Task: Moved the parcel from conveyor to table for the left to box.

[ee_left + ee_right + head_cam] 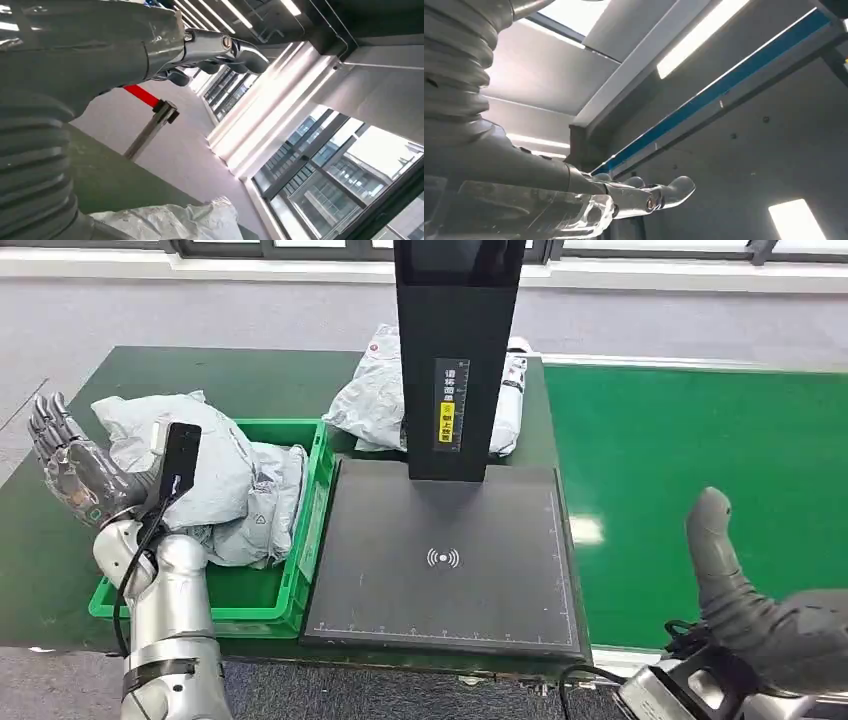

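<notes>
Parcel (375,400): crumpled grey plastic mailer behind black scanner (445,550).

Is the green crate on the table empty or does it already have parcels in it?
Not empty. The green crate holds grey parcels piled toward its far end, one bulging above the rim; its near end shows bare green floor.

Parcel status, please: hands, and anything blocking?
Left hand open. Right hand open. Parcel behind scanner post, untouched. Bin holds parcels.
</notes>
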`<state>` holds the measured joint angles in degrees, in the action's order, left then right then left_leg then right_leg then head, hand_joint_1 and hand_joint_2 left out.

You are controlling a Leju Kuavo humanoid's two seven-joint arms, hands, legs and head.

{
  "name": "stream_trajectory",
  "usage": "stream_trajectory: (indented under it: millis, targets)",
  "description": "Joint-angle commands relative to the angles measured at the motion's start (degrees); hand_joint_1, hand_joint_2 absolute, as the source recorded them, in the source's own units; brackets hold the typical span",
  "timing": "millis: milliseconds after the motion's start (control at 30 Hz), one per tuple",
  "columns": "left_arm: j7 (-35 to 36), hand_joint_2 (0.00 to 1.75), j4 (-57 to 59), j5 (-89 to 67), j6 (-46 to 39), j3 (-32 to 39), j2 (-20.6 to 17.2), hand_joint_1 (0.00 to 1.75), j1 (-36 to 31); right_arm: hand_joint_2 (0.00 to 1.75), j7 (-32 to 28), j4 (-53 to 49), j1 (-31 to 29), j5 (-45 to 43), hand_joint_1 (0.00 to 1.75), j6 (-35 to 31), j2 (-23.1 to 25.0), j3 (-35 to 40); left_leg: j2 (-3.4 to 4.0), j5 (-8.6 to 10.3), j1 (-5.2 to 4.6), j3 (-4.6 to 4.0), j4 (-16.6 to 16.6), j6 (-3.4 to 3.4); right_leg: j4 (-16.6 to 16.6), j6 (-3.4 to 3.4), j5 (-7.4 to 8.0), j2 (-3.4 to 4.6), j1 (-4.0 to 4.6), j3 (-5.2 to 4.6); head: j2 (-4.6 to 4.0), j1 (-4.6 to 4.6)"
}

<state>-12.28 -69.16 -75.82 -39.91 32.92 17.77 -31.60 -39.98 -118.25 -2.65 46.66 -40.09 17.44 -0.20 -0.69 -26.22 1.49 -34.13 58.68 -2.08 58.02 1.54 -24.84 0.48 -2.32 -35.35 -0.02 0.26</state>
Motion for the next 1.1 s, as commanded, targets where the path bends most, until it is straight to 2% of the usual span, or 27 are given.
stream_trajectory:
  millis: [33,367,567,733,800,833,867,900,967,1000,1033,1067,1100]
  targets:
    - [-0.7,1.75,1.2,0.3,-0.1,3.4,0.8,0.00,-1.3,1.75,0.0,3.1,1.5,-0.1,0.00,0.1,2.6,-3.1,0.02,0.00,0.01,0.13,-0.1,0.10,-0.1,-0.15,-0.01,-0.06,0.05,0.14,0.02,0.00]
    - [-2.4,1.75,-0.9,0.9,-0.1,4.5,1.6,0.00,-1.4,1.75,0.0,3.4,1.5,-0.2,0.00,0.1,2.6,-3.3,0.00,-0.01,0.04,0.09,-0.1,0.08,-0.1,-0.13,-0.01,-0.06,0.08,0.12,0.02,0.00]
    - [-11.3,1.75,-12.6,11.5,-0.1,6.8,2.2,0.00,0.8,1.75,0.0,5.2,0.7,-0.5,0.00,0.1,2.6,-2.7,0.20,-0.05,0.07,0.12,-0.1,0.10,-0.1,-0.16,0.03,0.12,0.11,0.10,0.02,0.00]
    - [-19.6,1.75,-17.3,20.9,-0.1,6.5,2.2,0.00,2.4,1.75,0.0,6.4,0.3,-0.9,0.00,0.1,2.6,-2.5,0.23,-0.05,0.04,0.22,-0.2,0.13,-0.2,-0.22,0.01,0.12,0.10,0.19,0.02,0.00]
    - [-21.5,1.75,-18.4,25.5,-0.1,1.5,2.2,0.00,4.2,1.75,0.0,7.2,0.4,-1.5,0.00,0.1,2.6,-2.4,0.13,-0.03,0.04,0.14,-0.1,0.11,-0.1,-0.16,-0.01,0.03,0.08,0.15,0.00,0.00]
    - [-21.5,1.75,-18.4,25.5,-0.1,1.5,2.2,0.00,4.2,1.75,0.0,7.2,0.4,-1.5,0.00,0.1,2.6,-2.4,0.12,-0.01,0.05,0.20,-0.2,0.16,-0.2,-0.22,0.00,-0.01,0.12,0.22,0.02,0.00]
    - [-24.1,1.75,-15.2,37.3,-0.1,-11.7,2.2,0.00,8.1,1.75,0.0,9.2,1.3,-4.8,0.00,0.1,2.6,0.5,0.06,-0.01,0.04,0.12,-0.1,0.12,-0.1,-0.16,-0.02,-0.05,0.08,0.15,0.00,0.00]
    - [-23.8,1.75,-15.7,41.8,0.6,-19.6,1.5,0.00,10.1,1.75,0.0,11.6,2.1,-7.1,0.00,0.1,2.6,4.2,0.08,0.01,0.04,0.21,-0.2,0.18,-0.2,-0.22,0.00,-0.07,0.11,0.25,0.02,-0.02]
    - [-23.7,1.75,-16.6,45.3,4.7,-24.6,1.1,0.00,11.3,1.75,0.0,14.9,2.2,-9.1,0.00,0.1,2.6,7.5,-0.18,0.04,0.04,0.13,-0.1,0.13,-0.2,-0.16,-0.05,-0.30,0.09,0.23,0.02,0.00]
    - [-23.7,1.75,-16.6,45.3,4.7,-24.6,1.1,0.00,11.3,1.75,0.0,14.9,2.2,-9.1,0.00,0.1,2.6,7.5,-0.22,0.09,0.03,0.18,-0.2,0.16,-0.3,-0.22,-0.03,-0.37,0.09,0.30,0.02,-0.02]
    - [-26.3,1.75,-19.2,55.4,15.9,-32.9,-0.6,0.00,14.2,1.75,0.0,21.8,1.5,-18.0,0.00,4.7,-2.8,16.3,-0.15,0.03,0.05,0.10,-0.1,0.12,-0.2,-0.17,-0.04,-0.28,0.10,0.21,0.02,0.00]
    - [-27.6,1.75,-21.1,60.3,24.4,-36.4,0.5,0.00,17.9,1.75,0.0,25.9,-0.9,-21.8,0.00,1.7,-5.5,20.4,-0.16,0.04,0.07,0.13,-0.1,0.16,-0.2,-0.22,-0.03,-0.33,0.13,0.27,0.02,0.00]
    - [-27.7,1.75,-22.3,63.0,25.0,-40.0,0.0,0.00,19.6,1.75,0.0,28.2,-2.3,-23.3,0.00,1.0,-6.3,22.9,0.13,-0.01,0.05,0.18,-0.1,0.12,-0.2,-0.13,0.04,0.00,0.09,0.22,0.02,0.02]
